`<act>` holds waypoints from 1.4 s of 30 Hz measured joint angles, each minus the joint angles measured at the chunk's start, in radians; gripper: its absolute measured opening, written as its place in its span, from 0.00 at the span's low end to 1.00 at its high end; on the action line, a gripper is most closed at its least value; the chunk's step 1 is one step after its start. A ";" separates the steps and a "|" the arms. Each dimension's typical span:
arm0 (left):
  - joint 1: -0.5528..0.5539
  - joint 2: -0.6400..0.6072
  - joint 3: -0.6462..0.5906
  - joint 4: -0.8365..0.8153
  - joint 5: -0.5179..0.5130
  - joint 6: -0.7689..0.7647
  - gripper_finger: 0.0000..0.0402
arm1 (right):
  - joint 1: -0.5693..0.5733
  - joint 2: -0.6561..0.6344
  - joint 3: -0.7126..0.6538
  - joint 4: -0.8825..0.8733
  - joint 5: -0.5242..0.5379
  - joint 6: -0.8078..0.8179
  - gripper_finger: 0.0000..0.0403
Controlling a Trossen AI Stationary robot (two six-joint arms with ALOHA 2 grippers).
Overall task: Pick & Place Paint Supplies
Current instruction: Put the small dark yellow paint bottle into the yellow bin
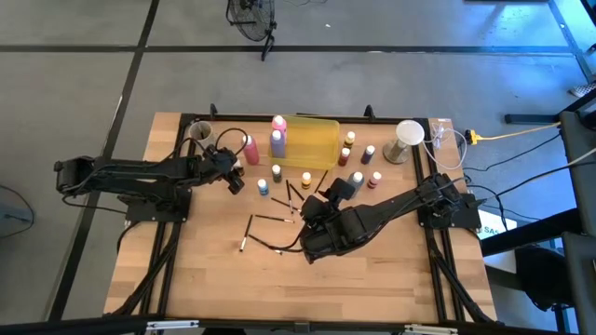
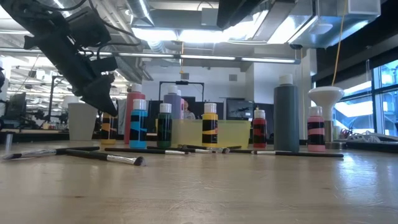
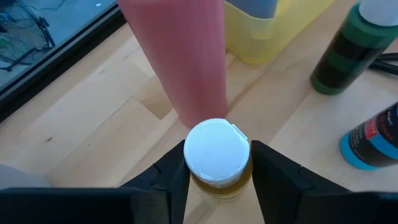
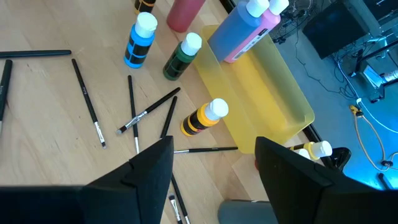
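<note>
Your left pincer (image 3: 219, 171) gripped a small yellow bottle (image 3: 217, 155) just beside the pink squeeze bottle (image 3: 180, 56); your right pincer (image 4: 212, 165) hung wide above the brushes (image 4: 149, 112).

No wording is showing clearly enough to read; the small print on the blue bottle (image 3: 373, 140) is staying illegible.
</note>
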 joint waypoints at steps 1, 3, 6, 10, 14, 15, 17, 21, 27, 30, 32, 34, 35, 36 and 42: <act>0.000 0.000 0.000 -0.001 0.000 0.000 0.35 | 0.000 0.000 0.000 0.000 0.000 0.000 0.57; 0.000 0.000 0.002 -0.005 0.002 0.000 0.35 | 0.000 0.000 0.000 0.000 0.000 0.000 0.57; 0.000 0.001 0.022 -0.049 0.015 -0.002 0.35 | 0.000 0.000 0.000 0.005 0.000 0.000 0.57; -0.005 -0.002 0.061 -0.124 0.021 -0.004 0.35 | 0.000 0.000 0.000 0.006 0.000 0.000 0.57; -0.028 -0.009 0.081 -0.170 0.027 -0.006 0.35 | 0.000 0.000 0.000 0.007 0.000 0.000 0.57; -0.035 -0.010 0.085 -0.176 0.027 -0.007 0.35 | 0.000 0.000 0.000 0.007 -0.001 0.000 0.57; -0.049 -0.014 0.099 -0.189 0.026 -0.014 0.35 | 0.000 0.000 0.000 0.007 -0.008 0.000 0.57; -0.076 -0.018 0.123 -0.213 0.011 -0.021 0.35 | 0.000 0.000 0.000 0.008 -0.013 0.000 0.57; -0.110 -0.025 0.164 -0.261 -0.055 -0.022 0.35 | 0.000 0.000 0.000 0.012 -0.013 0.000 0.57; -0.124 -0.030 0.195 -0.293 -0.081 -0.022 0.35 | 0.000 0.000 0.000 0.012 -0.014 0.000 0.57; -0.135 -0.035 0.217 -0.307 -0.092 -0.022 0.35 | -0.001 0.000 0.000 0.012 -0.016 0.000 0.57; -0.145 -0.039 0.239 -0.315 -0.103 -0.013 0.35 | -0.001 0.000 0.000 0.012 -0.016 0.000 0.57; -0.149 -0.041 0.252 -0.317 -0.109 -0.009 0.35 | -0.001 0.000 0.000 0.012 -0.015 0.000 0.57; -0.153 -0.042 0.266 -0.319 -0.119 -0.007 0.35 | 0.000 0.000 0.000 0.012 -0.011 0.000 0.57; -0.171 -0.042 0.374 -0.361 -0.152 0.028 0.35 | -0.001 0.000 0.000 0.014 0.019 0.000 0.57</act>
